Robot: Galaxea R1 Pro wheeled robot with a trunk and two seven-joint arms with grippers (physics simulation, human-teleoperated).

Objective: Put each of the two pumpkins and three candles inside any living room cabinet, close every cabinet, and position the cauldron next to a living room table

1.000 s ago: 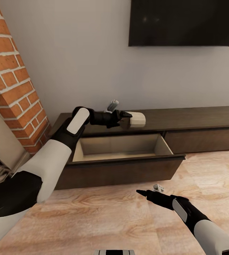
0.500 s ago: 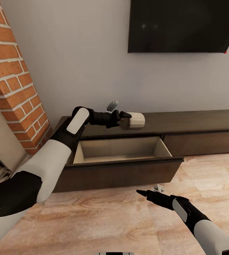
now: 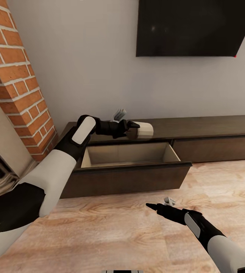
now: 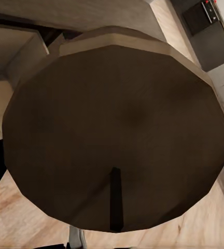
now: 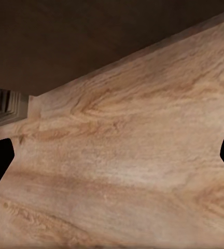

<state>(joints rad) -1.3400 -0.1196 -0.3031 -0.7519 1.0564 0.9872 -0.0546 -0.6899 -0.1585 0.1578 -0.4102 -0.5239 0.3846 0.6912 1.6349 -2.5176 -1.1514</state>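
Above the cabinet's [image 3: 213, 131] open drawer [image 3: 130, 154], the left end effector [image 3: 134, 129] pinches a candle [image 3: 144, 130], so stowing is underway; next, I judge, lower and release it, while the right end effector [image 3: 152, 206] hangs spread over the floor [image 3: 118, 227].

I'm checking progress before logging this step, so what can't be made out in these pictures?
- Head view: the open drawer's floor near its front, hidden by the front panel.
- Head view: the right gripper's jaws, seen edge-on, gap unreadable.
- Left wrist view: the left gripper's jaws, blocked by the candle.
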